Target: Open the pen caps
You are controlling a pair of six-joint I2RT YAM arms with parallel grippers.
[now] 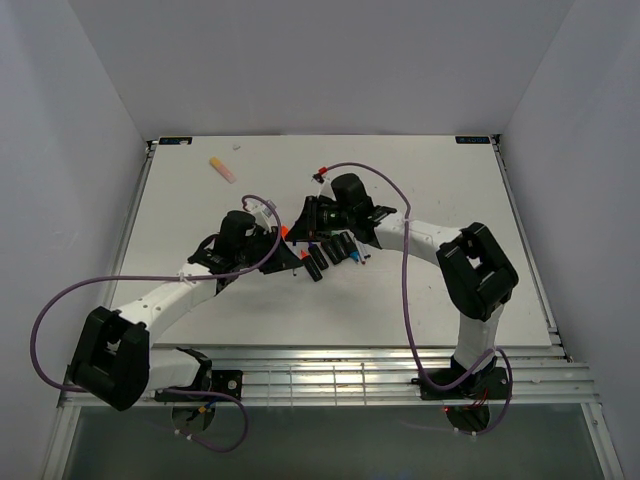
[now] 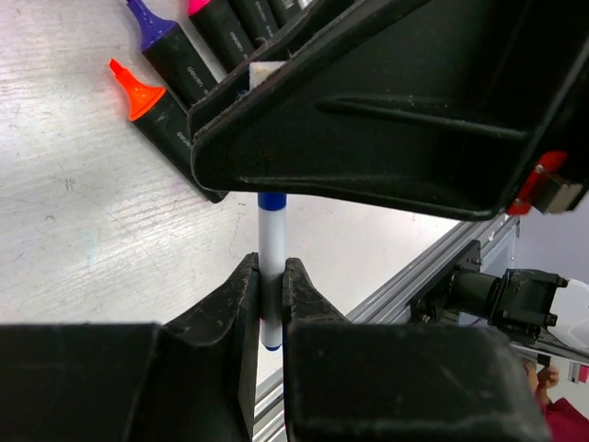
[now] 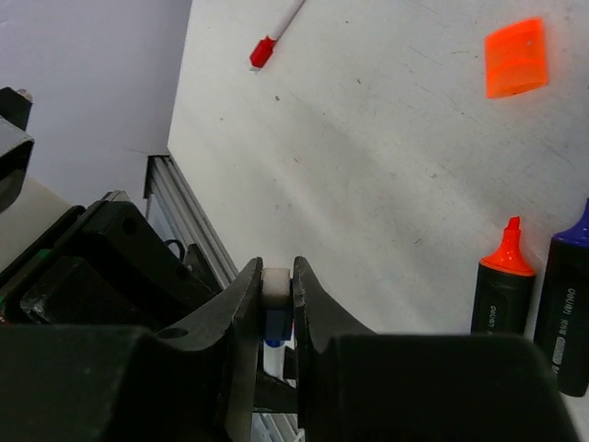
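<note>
Left pincer [image 2: 269, 299] clamps the barrel of the thin white pen [image 2: 272, 235], which runs 6 to 12 o'clock in its view, and right pincer [image 3: 276, 295] clamps the cap end [image 3: 276, 279]; we judge the pen light, stiff and slick, best gripped near the joint.

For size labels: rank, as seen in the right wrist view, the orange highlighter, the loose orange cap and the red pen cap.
1. orange highlighter
2. loose orange cap
3. red pen cap
</note>
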